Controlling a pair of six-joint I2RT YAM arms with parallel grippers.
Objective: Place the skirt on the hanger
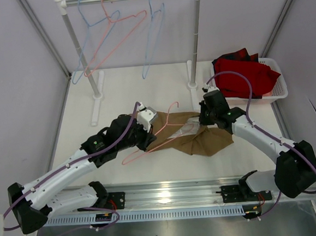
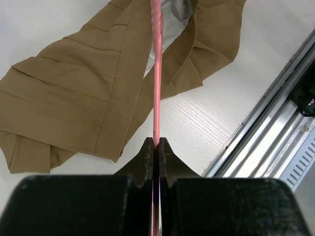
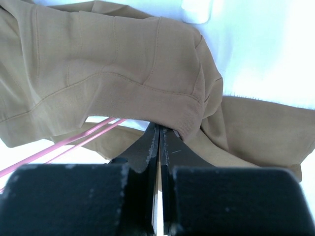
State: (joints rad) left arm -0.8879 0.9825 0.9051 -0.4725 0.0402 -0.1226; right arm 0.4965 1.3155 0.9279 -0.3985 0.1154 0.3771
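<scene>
A tan-brown skirt [image 1: 203,141] lies crumpled on a white table [image 1: 139,92], at its middle and toward the near edge. The left gripper [image 2: 156,143] has its fingers pressed tight on the thin wire of a salmon-pink hanger [image 2: 156,73], which runs across the skirt's left part. The right gripper [image 3: 158,129], at the skirt's far right side, pinches a raised fold of the cloth between closed fingers. Two pink wires pass beneath that fold.

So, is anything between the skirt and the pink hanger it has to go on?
Nothing visible. The left tool is shut on the hanger, the right tool on the skirt, and the hanger's wires already run under it.
</scene>
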